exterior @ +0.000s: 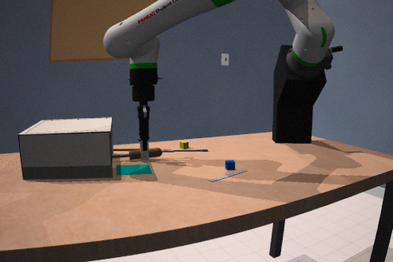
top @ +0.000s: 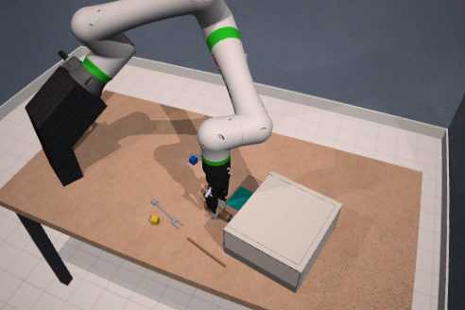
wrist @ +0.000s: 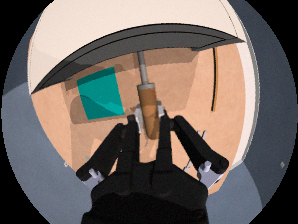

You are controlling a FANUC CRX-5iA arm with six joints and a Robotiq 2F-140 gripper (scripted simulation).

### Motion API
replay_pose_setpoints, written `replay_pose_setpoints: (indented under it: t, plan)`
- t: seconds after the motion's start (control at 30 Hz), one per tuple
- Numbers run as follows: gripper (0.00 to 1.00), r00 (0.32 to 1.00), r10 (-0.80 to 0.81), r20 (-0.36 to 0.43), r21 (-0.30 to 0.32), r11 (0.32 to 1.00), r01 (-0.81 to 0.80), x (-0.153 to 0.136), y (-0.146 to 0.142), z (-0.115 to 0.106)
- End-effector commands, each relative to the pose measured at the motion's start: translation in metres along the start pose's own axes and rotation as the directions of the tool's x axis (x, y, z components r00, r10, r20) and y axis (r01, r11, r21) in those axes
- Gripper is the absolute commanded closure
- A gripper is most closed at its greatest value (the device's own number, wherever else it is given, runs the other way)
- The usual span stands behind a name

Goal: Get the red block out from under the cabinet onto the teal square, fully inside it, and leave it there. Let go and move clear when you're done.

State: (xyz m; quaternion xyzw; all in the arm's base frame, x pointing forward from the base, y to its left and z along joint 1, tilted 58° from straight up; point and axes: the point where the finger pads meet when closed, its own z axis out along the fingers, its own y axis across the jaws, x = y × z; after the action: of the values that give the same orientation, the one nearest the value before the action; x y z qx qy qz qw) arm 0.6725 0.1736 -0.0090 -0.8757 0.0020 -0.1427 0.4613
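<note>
My gripper point(top: 217, 214) point(exterior: 144, 154) point(wrist: 150, 108) is shut on the brown wooden handle of a long tool point(top: 226, 216) point(exterior: 155, 152) point(wrist: 148, 99), low over the table right beside the cabinet. The tool's thin metal shaft point(wrist: 141, 70) point(exterior: 121, 156) points at the grey cabinet point(top: 283, 222) point(exterior: 67, 148) point(wrist: 133, 30) and its far end is hidden under the cabinet's edge. The teal square point(top: 240, 198) point(exterior: 133, 169) point(wrist: 100, 92) lies on the table against the cabinet, just beside the tool. The red block is not visible in any view.
A yellow cube point(top: 154, 219) point(exterior: 184, 144), a grey wrench point(top: 166, 214) and a thin wooden stick point(top: 206, 251) point(wrist: 214, 76) lie near the table's front. A blue cube point(top: 193, 160) point(exterior: 229, 164) and a flat metal strip point(exterior: 228, 176) lie behind the arm. The black robot base point(top: 62, 123) point(exterior: 292, 104) stands at the table's end.
</note>
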Motion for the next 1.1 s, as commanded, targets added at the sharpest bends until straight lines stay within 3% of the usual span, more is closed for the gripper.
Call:
replay_pose_setpoints:
  t: [0.0, 1.07]
  plan:
    - [1.0, 1.0, 0.0, 0.0, 0.0, 1.0, 0.0, 0.005, 0.0, 0.0]
    - [1.0, 1.0, 0.0, 0.0, 0.0, 1.0, 0.0, 0.037, 0.0, 0.0]
